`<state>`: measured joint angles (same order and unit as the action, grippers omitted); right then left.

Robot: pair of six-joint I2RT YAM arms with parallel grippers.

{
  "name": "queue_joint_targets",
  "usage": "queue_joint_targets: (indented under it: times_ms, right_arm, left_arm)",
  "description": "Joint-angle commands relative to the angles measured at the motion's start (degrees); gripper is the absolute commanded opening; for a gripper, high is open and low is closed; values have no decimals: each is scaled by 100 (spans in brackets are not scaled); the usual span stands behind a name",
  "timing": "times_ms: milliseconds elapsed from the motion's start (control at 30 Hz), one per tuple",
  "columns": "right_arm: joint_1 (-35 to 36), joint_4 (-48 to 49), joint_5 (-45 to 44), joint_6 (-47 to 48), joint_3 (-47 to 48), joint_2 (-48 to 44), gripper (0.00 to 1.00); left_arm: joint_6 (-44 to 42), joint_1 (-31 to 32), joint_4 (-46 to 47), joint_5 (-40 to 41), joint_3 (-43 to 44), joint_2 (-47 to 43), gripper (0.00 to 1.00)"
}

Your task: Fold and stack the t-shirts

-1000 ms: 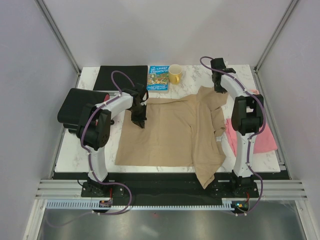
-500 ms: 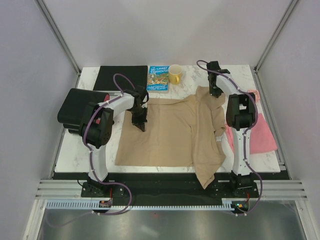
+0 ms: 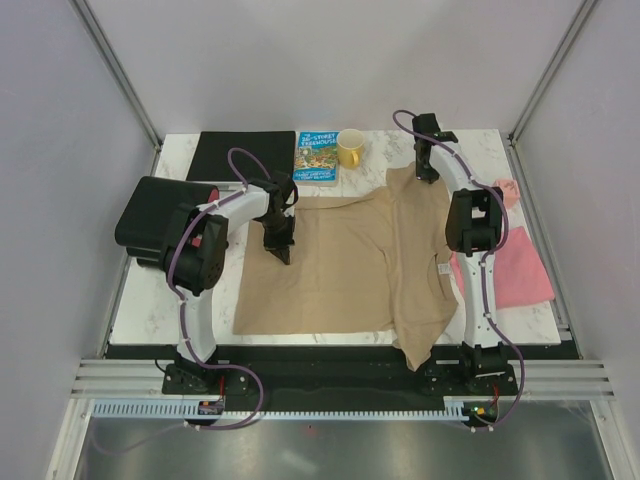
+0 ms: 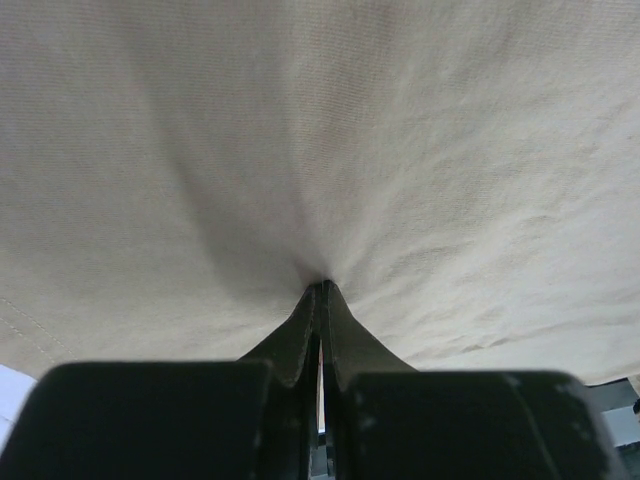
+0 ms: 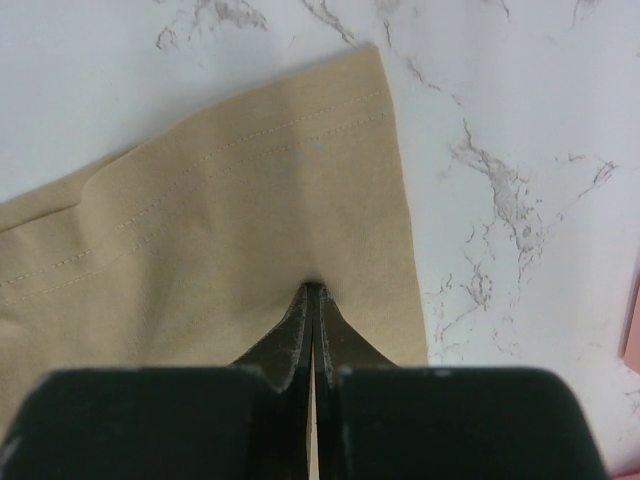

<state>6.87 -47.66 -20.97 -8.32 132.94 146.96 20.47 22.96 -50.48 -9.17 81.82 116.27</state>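
A: Since both claws stood a little apart one second ago, what is different on the table (image 3: 148, 303) now?

B: The tan shirt (image 3: 330, 270), which lies spread over the middle of the table, is now gripped at two places. The left claw (image 4: 320, 292) has closed on a pinch of cloth near the shirt's 10 o'clock corner. The right claw (image 5: 313, 292) has closed on plain cloth below a stitched hem at 1 o'clock. The right arm (image 3: 470, 225) also came down and moved slightly toward 9 o'clock, and the right side of the shirt lies straighter.

A: What does it mean for the task?

B: I judge that the shirt is still being straightened. Nothing is folded or stacked yet.

A: And the pink shirt (image 3: 525, 275)?

B: It lies at 3 o'clock, but the right arm and the tan shirt cover part of it, so its shape is unclear. The tan shirt's end at 5 o'clock goes over the near edge. The left wrist view shows only cloth, so I cannot tell which part is held. The small label (image 3: 441, 268) is too tiny to read.
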Motion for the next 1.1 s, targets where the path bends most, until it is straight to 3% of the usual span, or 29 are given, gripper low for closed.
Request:
queue_joint_targets:
  times_ms: [0, 167, 300, 367, 600, 800, 867, 1067]
  right_arm:
    - [-46, -68, 164, -100, 144, 263, 0]
    - [-125, -68, 23, -74, 4, 167, 3]
    - [-213, 37, 58, -135, -154, -122, 22]
    - [-222, 177, 111, -126, -408, -482, 28]
    - [-222, 1136, 699, 32, -1394, -1906, 38]
    - [-248, 1153, 876, -100, -1210, -1724, 42]
    - [-318, 1119, 910, -205, -1009, -1565, 51]
    - [-415, 1197, 920, -469, -683, -1152, 57]
  left_arm:
    - [-122, 7, -217, 240, 27, 221, 2]
    - [-43, -2, -252, 302, -43, 265, 2]
    - [-17, -11, -287, 372, 35, 195, 2]
    - [18, -20, -305, 425, 184, 72, 10]
    - [54, -151, -454, 820, 1080, -201, 20]
    - [247, -538, -516, 1329, 1977, -35, 26]
    - [335, -748, -516, 1330, 2302, 176, 29]
    - [335, -1127, -551, 1515, 3005, 703, 38]
